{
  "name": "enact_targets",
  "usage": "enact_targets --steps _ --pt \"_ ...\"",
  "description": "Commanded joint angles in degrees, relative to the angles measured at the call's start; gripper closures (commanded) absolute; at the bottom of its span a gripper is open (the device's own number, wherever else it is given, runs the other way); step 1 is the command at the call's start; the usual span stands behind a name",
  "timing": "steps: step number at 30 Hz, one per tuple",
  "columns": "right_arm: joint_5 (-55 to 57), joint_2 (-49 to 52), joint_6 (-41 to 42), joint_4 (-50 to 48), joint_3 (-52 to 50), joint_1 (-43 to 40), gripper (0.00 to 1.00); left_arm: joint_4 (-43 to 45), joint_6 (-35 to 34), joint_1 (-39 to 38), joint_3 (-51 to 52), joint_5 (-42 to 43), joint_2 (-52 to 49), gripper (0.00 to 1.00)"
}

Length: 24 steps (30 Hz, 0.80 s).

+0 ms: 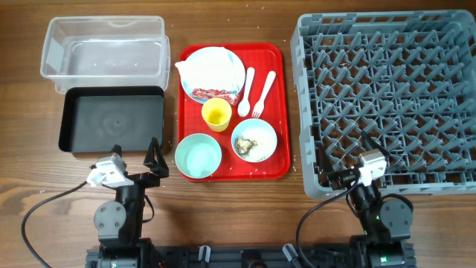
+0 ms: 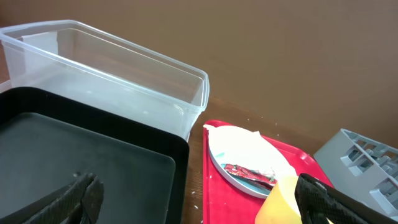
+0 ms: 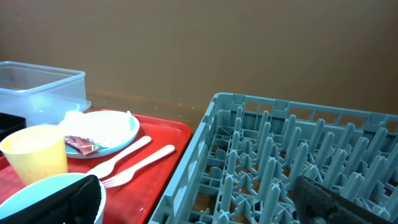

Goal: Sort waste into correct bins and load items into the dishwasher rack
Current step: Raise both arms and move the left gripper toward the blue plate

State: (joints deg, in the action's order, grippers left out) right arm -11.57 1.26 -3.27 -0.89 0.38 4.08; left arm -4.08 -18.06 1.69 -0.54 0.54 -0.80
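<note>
A pale blue plate [image 1: 212, 71] on the flat red tray [image 1: 279, 112] holds a crumpled white napkin [image 1: 216, 65] and a red wrapper [image 1: 212, 94]. A yellow cup [image 1: 216, 114], white spoon [image 1: 245, 93] and fork [image 1: 262, 93] lie beside it. One pale blue bowl [image 1: 198, 156] is empty; the other [image 1: 254, 139] holds rice and brown scraps. The clear tub [image 1: 104, 48] and black tray [image 1: 111, 119] sit left, the grey rack [image 1: 387, 97] right. My left gripper [image 2: 199, 208] is open near the black tray's front edge. My right gripper [image 3: 205, 208] is open at the rack's front left corner.
The red tray lies between the bins and the rack, with narrow strips of bare wood table [image 1: 171, 149] on either side. Both arm bases and their cables stand at the table's front edge.
</note>
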Motion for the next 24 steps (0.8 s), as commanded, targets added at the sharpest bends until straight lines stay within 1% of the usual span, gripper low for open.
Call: enact_targets --steps 1,22,24 --pt "-0.5 -0.2 0.3 -0.2 -0.1 -0.2 0.0 -0.3 1.1 0.5 0.2 0.7 0.4 0.0" --pt "-0.5 -0.2 0.2 -0.2 -0.1 -0.2 0.0 -0.3 1.1 0.5 0.2 0.8 0.4 0.0" --pt "-1.4 -0.2 1.9 -2.5 -0.1 -0.2 0.0 1.5 1.2 0.5 0.2 3.8 0.4 0.0"
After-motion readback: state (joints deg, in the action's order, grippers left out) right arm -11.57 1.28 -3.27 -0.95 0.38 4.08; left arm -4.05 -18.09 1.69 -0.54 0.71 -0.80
